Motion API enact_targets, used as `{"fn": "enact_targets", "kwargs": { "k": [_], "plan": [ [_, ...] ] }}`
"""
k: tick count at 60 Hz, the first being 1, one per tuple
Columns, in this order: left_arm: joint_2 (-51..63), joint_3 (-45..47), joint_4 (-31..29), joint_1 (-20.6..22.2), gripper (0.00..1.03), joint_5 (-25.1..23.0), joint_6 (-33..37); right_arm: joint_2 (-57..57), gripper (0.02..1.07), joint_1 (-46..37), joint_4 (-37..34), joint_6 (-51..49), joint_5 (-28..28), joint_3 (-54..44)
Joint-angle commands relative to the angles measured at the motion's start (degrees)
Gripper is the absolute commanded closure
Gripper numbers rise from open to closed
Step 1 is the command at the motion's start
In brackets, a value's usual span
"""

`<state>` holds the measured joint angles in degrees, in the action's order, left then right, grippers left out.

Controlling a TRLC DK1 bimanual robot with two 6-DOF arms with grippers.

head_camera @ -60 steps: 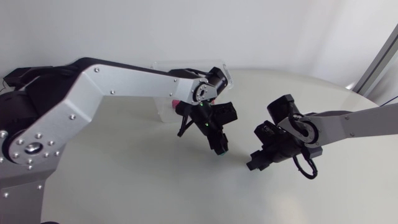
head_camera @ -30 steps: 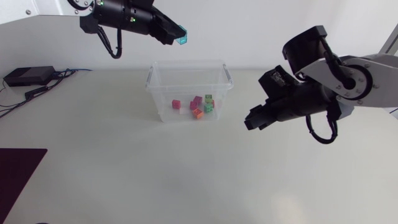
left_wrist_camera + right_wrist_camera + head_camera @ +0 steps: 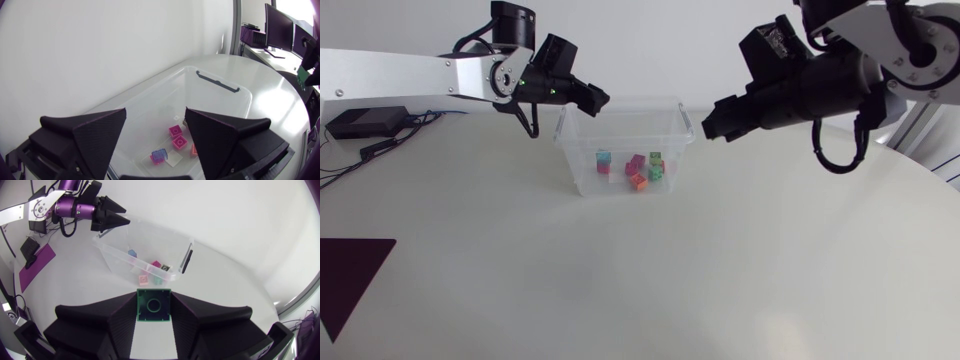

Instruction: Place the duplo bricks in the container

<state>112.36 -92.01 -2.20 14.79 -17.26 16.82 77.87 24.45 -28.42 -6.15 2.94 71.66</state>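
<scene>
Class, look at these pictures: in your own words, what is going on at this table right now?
A clear container is being filled with toy bricks; several, pink, orange, green and blue, already lie on its floor. The left pincer hovers open and empty over the container's left rim. The right pincer is shut on a green brick, held off to the container's right and not yet over it.

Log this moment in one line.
left gripper: open, above container | right gripper: shut on green brick | other bricks: inside container
</scene>
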Motion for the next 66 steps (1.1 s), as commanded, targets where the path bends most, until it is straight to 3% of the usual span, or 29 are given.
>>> {"fn": "enact_targets", "kwargs": {
  "k": [1,17,36,40,43,46,47,59,66],
  "plan": [
    [-5.74,0.86,1.23,0.16,0.03,1.08,-2.14,2.03,0.85,0.69,1.79,1.06,-0.48,4.02],
    [-21.92,4.56,-6.86,1.65,0.04,6.27,-4.25,8.44,0.85,3.33,11.64,1.93,-3.38,9.20],
    [-43.10,21.87,-12.22,0.07,0.04,9.70,-3.55,26.64,0.82,5.17,20.60,1.41,-8.92,21.24],
    [-45.73,23.54,-15.47,-0.72,0.04,9.96,-3.46,33.40,0.64,5.35,17.09,0.62,-9.36,27.31],
    [-48.02,25.21,-17.14,-1.08,0.04,11.19,-3.28,36.92,0.34,5.70,15.24,0.62,-9.62,30.12],
    [-50.83,27.85,-17.32,-1.25,0.04,11.46,-3.11,38.24,0.09,6.31,15.59,-0.18,-10.67,30.65],
    [-51.89,28.73,-17.40,-1.34,0.04,11.72,-2.84,38.33,0.05,6.49,15.68,-0.44,-10.94,30.65],
    [-62.35,36.20,-20.30,-3.45,0.04,15.76,-2.05,30.42,0.06,6.58,15.77,-0.88,-11.29,25.64],
    [-69.46,39.89,-23.20,-7.32,0.04,15.76,-1.35,18.81,0.06,6.05,17.97,-1.58,-11.99,15.44]
  ]
}}
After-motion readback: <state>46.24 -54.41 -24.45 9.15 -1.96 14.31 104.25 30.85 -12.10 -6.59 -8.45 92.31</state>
